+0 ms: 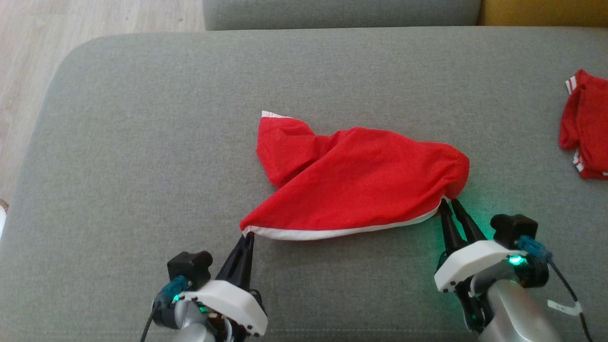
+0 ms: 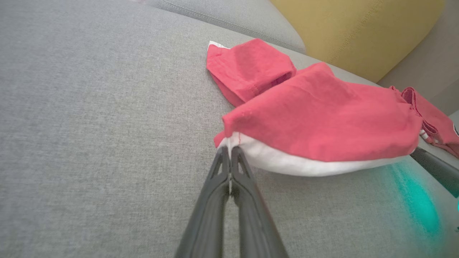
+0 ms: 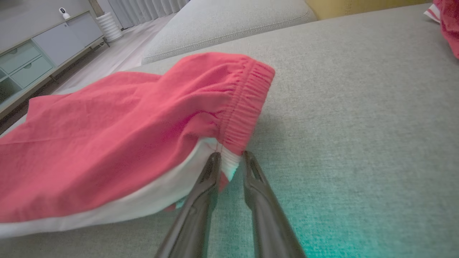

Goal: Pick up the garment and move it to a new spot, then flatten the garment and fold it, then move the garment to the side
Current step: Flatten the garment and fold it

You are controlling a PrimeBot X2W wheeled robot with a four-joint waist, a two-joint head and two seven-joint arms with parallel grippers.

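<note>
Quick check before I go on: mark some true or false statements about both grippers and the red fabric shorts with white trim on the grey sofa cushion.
1. The left gripper is shut on a white-trimmed corner of the red fabric shorts. True.
2. The right gripper hangs well clear of the shorts. False: its fingers straddle the corner at the elastic waistband.
3. A second red garment lies at the right edge of the head view. True.
4. The shorts lie flat and fully spread. False: they are rumpled, with one leg bunched up behind.
5. The shorts lie on a wooden floor. False: they lie on the grey fabric sofa cushion.
</note>
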